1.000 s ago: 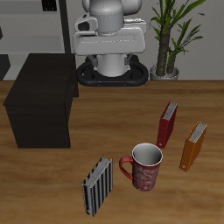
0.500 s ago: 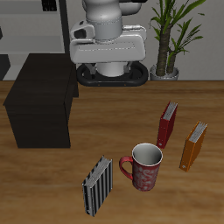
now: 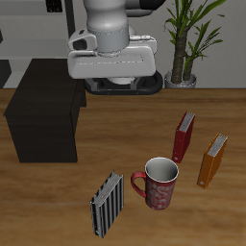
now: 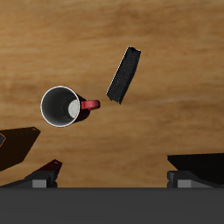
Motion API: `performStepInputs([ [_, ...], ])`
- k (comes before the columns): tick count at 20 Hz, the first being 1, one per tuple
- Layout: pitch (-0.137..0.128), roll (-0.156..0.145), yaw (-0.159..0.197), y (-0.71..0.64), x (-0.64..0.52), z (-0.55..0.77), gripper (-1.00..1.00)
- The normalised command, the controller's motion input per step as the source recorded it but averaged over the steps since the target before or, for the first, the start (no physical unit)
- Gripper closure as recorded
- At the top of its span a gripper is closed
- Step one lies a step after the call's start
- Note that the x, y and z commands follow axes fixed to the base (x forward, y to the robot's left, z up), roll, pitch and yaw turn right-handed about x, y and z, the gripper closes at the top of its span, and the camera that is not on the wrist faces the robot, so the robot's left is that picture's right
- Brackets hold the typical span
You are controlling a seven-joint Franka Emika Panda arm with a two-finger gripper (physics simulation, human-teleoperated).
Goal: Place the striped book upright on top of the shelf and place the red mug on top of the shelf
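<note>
striped book (image 4: 124, 75) and red mug (image 4: 63, 106) below gripper (image 4: 114, 178)

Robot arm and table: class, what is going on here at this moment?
Nothing is being held yet. The arm is raised near the table's back, its hand empty above the wood. The striped book stands near the table's front edge, the red mug beside it. The shelf top carries nothing. A red book and an orange book stand apart.
</note>
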Motion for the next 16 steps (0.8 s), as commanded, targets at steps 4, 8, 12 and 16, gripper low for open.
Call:
performStepInputs([
  [4, -0.025, -0.018, -0.017, -0.08, 0.33, 0.02, -1.0],
  [8, -0.022, -0.02, -0.024, -0.14, 0.4, -0.08, -1.0],
  [12, -0.02, -0.016, 0.006, -0.17, 0.41, -0.13, -1.0],
  [16, -0.013, 0.015, -0.028, -0.13, 0.35, -0.07, -1.0],
])
